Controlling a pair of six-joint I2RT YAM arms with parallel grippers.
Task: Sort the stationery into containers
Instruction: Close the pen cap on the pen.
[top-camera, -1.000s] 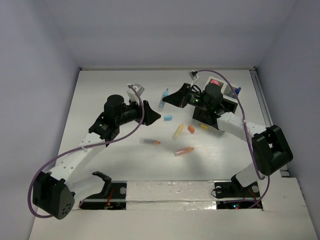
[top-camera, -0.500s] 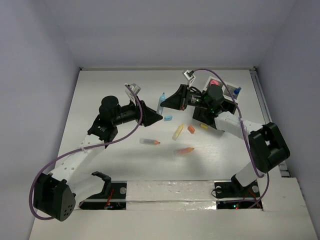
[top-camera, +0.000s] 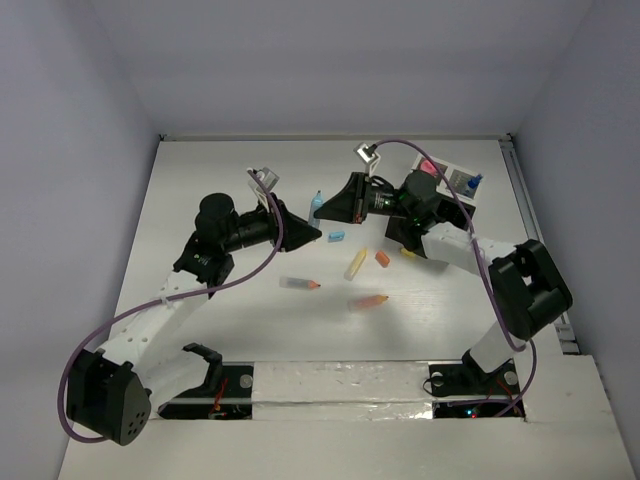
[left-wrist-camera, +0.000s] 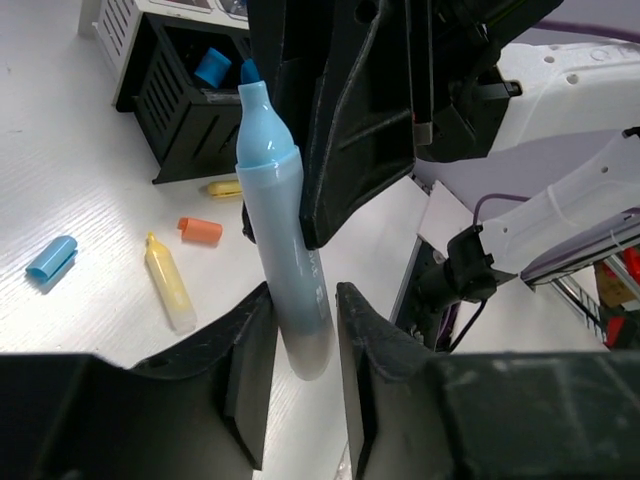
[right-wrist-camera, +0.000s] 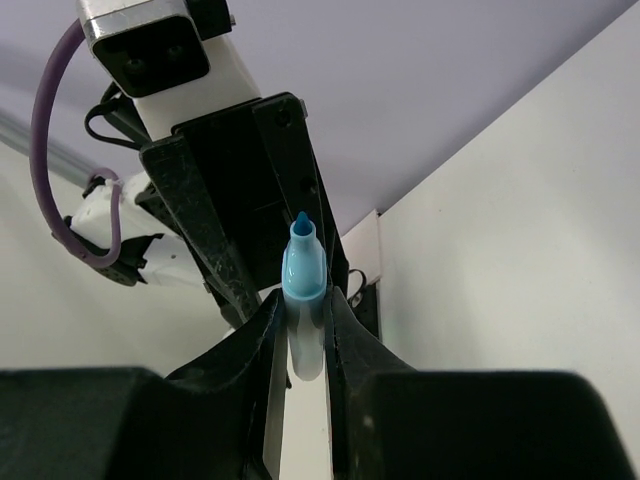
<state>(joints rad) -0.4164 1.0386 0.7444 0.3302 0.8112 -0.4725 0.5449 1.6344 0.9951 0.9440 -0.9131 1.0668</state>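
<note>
Looking down from above, you see the blue marker held over the white table, caught between your two claws near the middle. Its long side runs from the near edge toward the far wall, with the pointy tip at the far end.

Your left claw is closing around the marker's pale lower end. In the left wrist view its fingers stand on both sides. Your right claw is pinching the marker. In the right wrist view the tip points up and toward the camera, in front of the left claw's black body.

From above, the claws cover only part of the marker, so its tip and much of its blue body show. In the right wrist view its lower end shows between the fingers. The black box sits at the far right, half hidden behind the right arm.

A yellow stick, an orange cap and a blue cap lie on the table near the marker.
</note>
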